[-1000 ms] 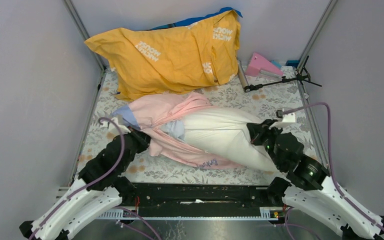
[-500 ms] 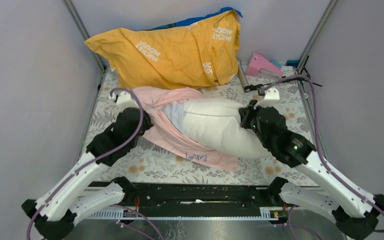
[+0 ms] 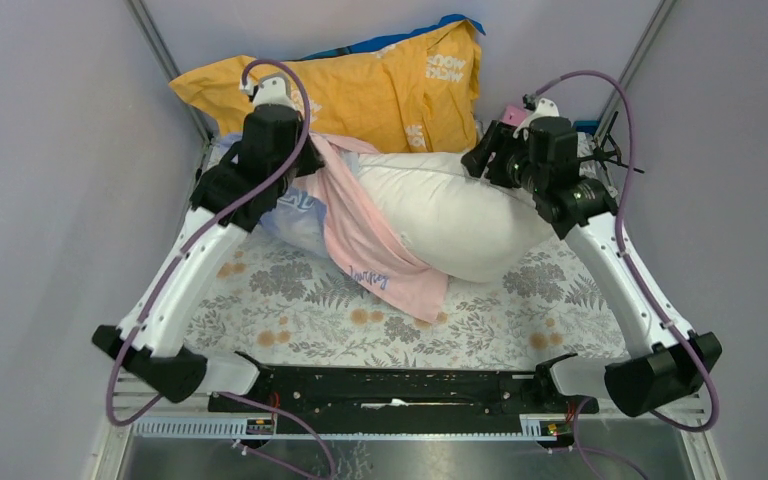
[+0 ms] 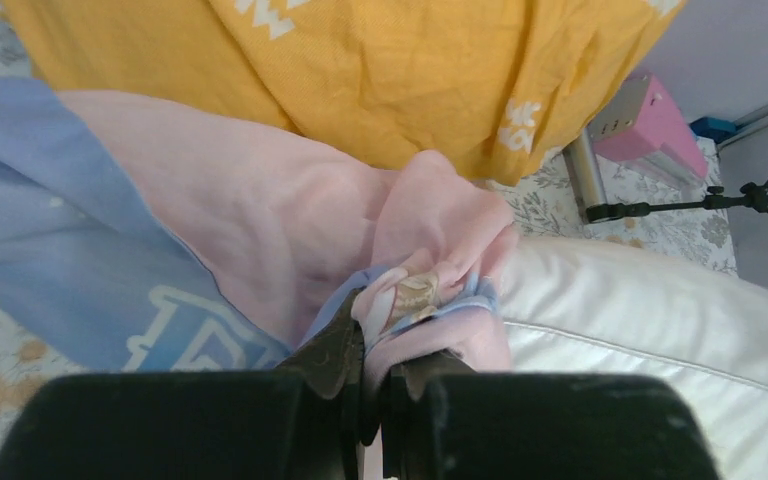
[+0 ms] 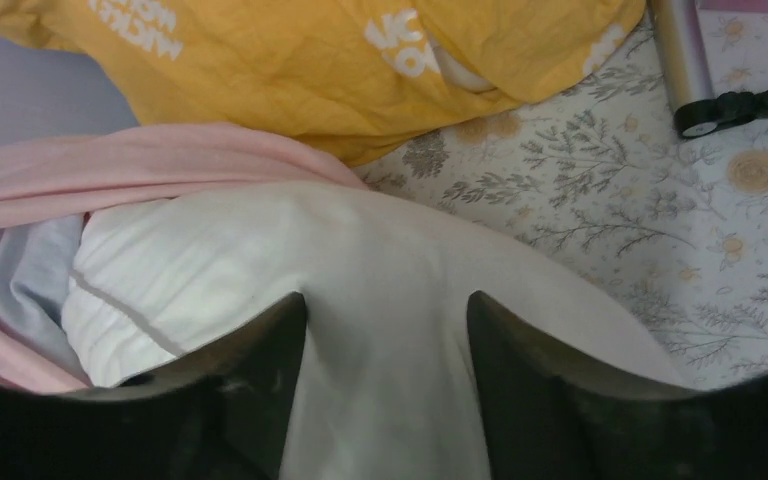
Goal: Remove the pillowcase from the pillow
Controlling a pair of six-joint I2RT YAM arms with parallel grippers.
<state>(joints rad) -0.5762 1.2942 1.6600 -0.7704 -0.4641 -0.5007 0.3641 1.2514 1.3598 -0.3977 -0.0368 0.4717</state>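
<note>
Across the upper middle of the top view, one pillow [image 3: 450, 215] is lying half out of one pillowcase [image 3: 370, 240], its left end sitting inside. At upper left, the left gripper [image 4: 375, 330] is pinching a bunch of pillowcase. At upper right, the right gripper [image 5: 385, 330] is hanging spread over the pillow's bare end, gripping nothing. One yellow cushion [image 3: 380, 85] is leaning behind.

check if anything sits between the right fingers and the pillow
Nothing visible does. The right fingers are spread directly over bare white pillow. The pillowcase bunches only at the pillow's left end, pinched in the left fingers.
</note>
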